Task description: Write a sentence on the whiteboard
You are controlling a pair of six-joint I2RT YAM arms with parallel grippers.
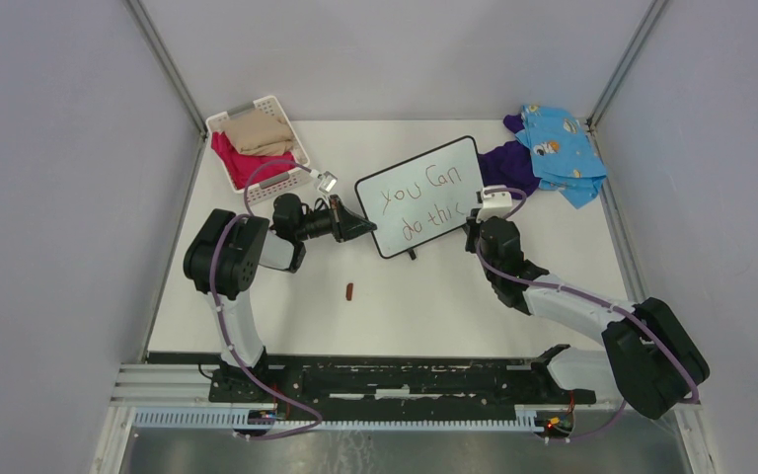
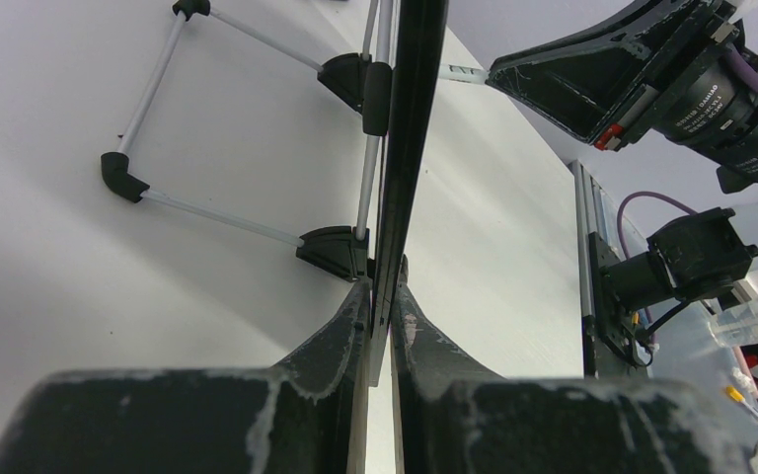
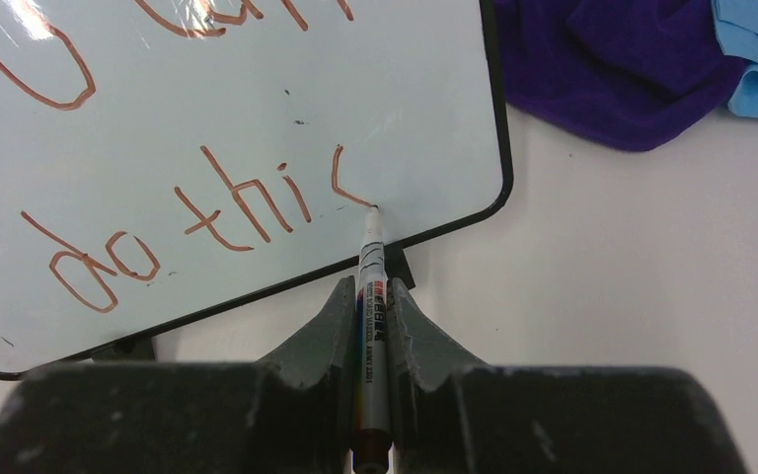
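The whiteboard (image 1: 424, 197) stands tilted mid-table. Its sentence (image 1: 424, 202) reads "you can" over "do thi" in brown strokes, with a half-drawn last letter (image 3: 345, 183). My left gripper (image 1: 360, 225) is shut on the board's left edge; in the left wrist view the board (image 2: 410, 148) runs edge-on between the jaws of that gripper (image 2: 383, 296). My right gripper (image 3: 370, 296) is shut on a marker (image 3: 372, 281) whose tip touches the whiteboard (image 3: 257, 99) near its lower right corner. From above, the right gripper (image 1: 479, 215) sits at the board's right edge.
A white basket (image 1: 219, 122) with beige and red cloth stands at the back left. Purple cloth (image 1: 508, 163) and blue patterned cloth (image 1: 558, 148) lie at the back right, just right of the board. A small brown cap (image 1: 349, 290) lies in front of the board. The board's wire stand (image 2: 227, 212) rests on the table.
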